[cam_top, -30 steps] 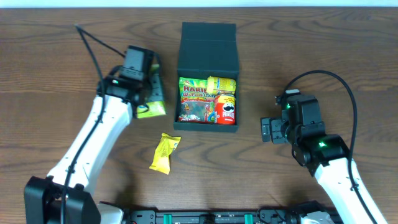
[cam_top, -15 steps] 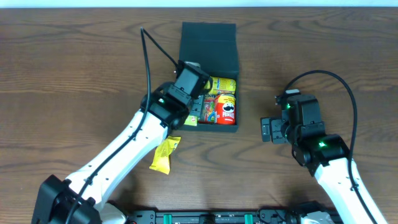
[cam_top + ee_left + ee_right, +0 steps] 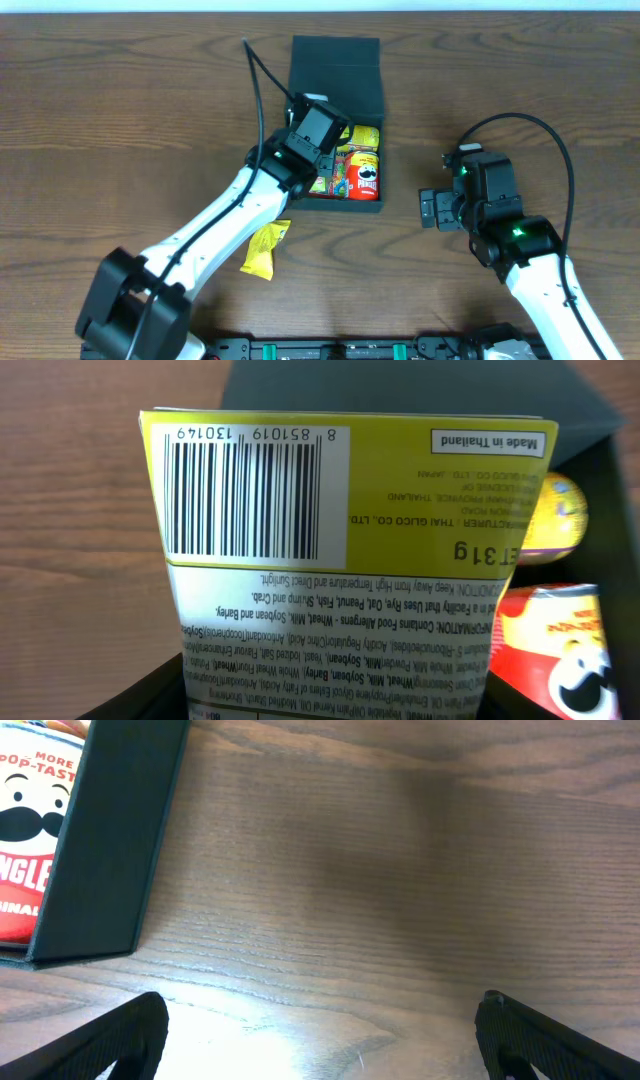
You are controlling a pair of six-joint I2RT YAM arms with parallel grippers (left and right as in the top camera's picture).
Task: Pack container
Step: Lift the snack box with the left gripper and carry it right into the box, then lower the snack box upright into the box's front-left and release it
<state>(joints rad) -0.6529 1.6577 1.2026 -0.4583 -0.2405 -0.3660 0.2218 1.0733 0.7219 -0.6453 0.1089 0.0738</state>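
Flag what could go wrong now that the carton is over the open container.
The container is already crowded: the carton may land on the Pringles can and stick up, likely blocking the lid. Its corner could also catch the container's wall on release.

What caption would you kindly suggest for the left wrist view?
Yellow-green carton, barcode up, poised over the open dark green container holding a Pringles can.

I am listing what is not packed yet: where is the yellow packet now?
In the overhead view the yellow packet lies on the table, outside the container, nearer the robot than its left corner and close beside the left arm.
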